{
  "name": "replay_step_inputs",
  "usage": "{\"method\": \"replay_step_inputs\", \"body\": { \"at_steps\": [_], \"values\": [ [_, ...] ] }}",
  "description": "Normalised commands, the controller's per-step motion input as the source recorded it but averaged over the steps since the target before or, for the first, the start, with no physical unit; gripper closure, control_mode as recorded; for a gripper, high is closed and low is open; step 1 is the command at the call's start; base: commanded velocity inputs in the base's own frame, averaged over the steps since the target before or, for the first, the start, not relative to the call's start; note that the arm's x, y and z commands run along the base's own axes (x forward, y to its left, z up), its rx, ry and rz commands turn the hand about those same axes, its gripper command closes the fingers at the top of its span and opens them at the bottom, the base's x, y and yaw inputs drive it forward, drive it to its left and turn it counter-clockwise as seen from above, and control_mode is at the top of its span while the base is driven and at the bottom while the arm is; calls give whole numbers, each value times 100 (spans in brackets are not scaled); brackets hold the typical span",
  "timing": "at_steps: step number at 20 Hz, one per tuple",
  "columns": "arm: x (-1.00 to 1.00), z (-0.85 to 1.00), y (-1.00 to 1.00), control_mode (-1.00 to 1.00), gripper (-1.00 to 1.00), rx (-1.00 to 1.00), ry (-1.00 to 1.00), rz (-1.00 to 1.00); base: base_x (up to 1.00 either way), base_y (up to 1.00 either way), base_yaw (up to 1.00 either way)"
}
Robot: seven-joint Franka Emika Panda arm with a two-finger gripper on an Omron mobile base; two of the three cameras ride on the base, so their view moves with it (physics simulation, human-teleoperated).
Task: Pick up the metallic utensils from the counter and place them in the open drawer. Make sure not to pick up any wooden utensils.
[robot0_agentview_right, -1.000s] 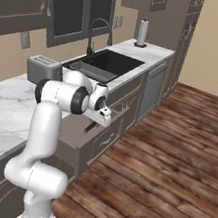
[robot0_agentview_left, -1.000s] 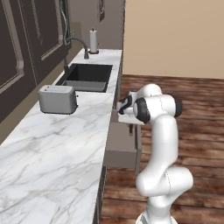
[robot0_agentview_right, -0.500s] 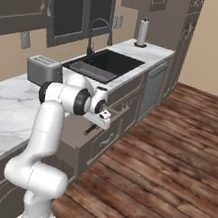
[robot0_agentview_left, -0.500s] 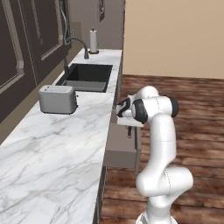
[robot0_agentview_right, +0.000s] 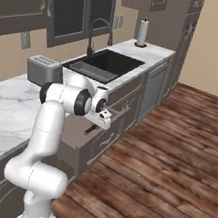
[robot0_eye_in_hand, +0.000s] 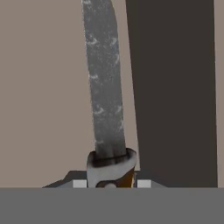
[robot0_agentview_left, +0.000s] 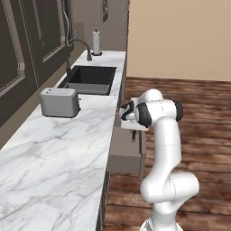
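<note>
Left base view: my gripper (robot0_agentview_left: 127,109) sits mid-frame above the open drawer (robot0_agentview_left: 127,151), beside the marble worktop (robot0_agentview_left: 54,153). Right base view: the drawer juts at centre-left. Hand view: my jaws are narrowly clamped on the knife (robot0_eye_in_hand: 103,87), blade running up-frame.

Kitchen: sink (robot0_agentview_left: 90,79), toaster (robot0_agentview_left: 59,102), cabinets (robot0_agentview_right: 118,128)

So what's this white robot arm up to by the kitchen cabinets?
It is putting cutlery away. The gripper is shut on a knife; the hand view looks along its grey blade, which points away from the hand. In the base views the hand hangs above the open drawer pulled out from under the marble worktop, so the knife seems about to go in. It has not been let go yet.
</note>
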Motion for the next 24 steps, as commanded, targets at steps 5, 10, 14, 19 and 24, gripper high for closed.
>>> {"method": "replay_step_inputs", "body": {
  "at_steps": [5,10,14,19,24],
  "values": [
    [-4,-30,-58,-100,100,0,9,0,0,0,0],
    [-11,-20,-64,-100,100,0,7,0,0,0,0],
    [-2,-11,-43,-100,100,0,4,0,0,0,0],
    [0,-4,-28,-100,100,0,2,0,0,0,0],
    [-3,9,-2,-100,100,0,1,4,0,0,0]
  ]
}}
